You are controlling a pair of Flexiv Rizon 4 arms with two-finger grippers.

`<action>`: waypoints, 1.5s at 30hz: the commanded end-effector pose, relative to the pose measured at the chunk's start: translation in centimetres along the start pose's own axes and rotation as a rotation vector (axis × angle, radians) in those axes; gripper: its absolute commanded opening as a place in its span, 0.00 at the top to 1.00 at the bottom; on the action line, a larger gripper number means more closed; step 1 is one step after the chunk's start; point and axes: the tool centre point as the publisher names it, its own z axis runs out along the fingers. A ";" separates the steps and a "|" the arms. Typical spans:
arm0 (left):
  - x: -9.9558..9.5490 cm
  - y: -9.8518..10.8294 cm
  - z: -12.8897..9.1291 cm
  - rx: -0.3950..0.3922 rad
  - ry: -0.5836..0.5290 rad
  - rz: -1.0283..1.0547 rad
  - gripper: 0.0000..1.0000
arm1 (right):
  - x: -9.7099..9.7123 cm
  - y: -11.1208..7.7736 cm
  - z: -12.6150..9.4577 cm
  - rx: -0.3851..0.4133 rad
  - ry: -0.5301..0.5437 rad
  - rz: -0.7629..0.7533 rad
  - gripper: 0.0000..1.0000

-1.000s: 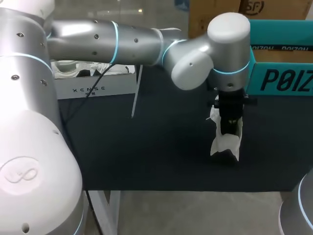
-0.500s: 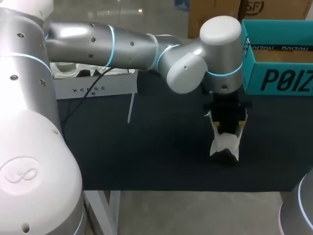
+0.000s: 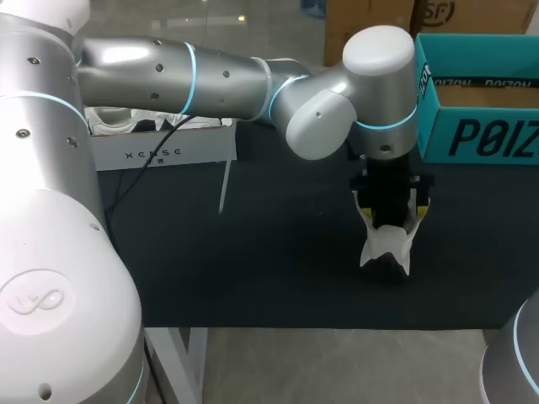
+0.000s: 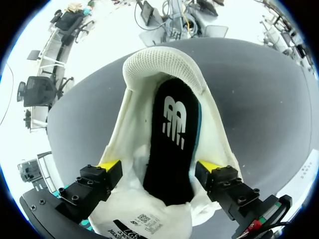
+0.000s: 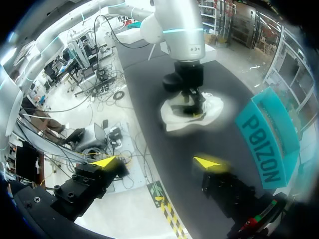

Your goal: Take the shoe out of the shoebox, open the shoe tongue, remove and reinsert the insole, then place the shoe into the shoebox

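shoe (image 3: 386, 242): white, on the dark table (image 3: 253, 269), right of centre in the head view, directly under the left gripper (image 4: 159, 167). In the left wrist view its mouth gapes toward the camera. The mesh heel collar lies ahead of the fingers, and the tongue (image 4: 142, 219), with a printed label, lies nearest the gripper.
insole (image 4: 172, 134): black with a white logo, lying inside the shoe; a blue-green edge shows along one side.
left arm (image 3: 210, 76): comes in from the upper left of the head view and reaches past the middle, its wrist pointing straight down over the shoe.
left gripper: fingers spread wide, one yellow tip at each side of the shoe's mouth, with the insole and tongue between them.
shoebox (image 3: 476, 126): teal with black print, at the upper right of the head view, behind and to the right of the shoe and apart from it. Its inside is partly visible.
right arm (image 3: 515, 362): only a rounded grey part shows, in the lower right corner of the head view.
right gripper (image 5: 157, 163): fingers wide apart with nothing between them. The shoe and the left gripper are well ahead of it on the table, with the shoebox off to one side of them.
white box (image 3: 164, 153): upper left of the head view, behind the left arm, with white things in it.
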 end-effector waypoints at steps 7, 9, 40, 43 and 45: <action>0.1 0.3 -0.6 0.001 -0.006 0.021 0.00 | 0.0 -0.1 0.1 0.002 -0.001 0.001 0.00; 0.3 0.4 -0.8 -0.001 -0.002 0.024 0.00 | 0.0 -0.1 0.1 0.002 -0.001 0.001 0.00; -1.8 3.9 -6.4 -0.074 0.012 0.097 0.00 | 0.0 -0.1 0.1 0.002 -0.001 0.001 0.00; -1.7 3.9 -7.2 -0.079 0.013 0.096 0.00 | 0.0 -0.1 0.1 0.002 -0.001 0.001 0.00; -1.4 4.1 -7.7 -0.088 0.017 0.097 0.00 | 0.0 -0.1 0.1 0.002 -0.001 0.001 0.00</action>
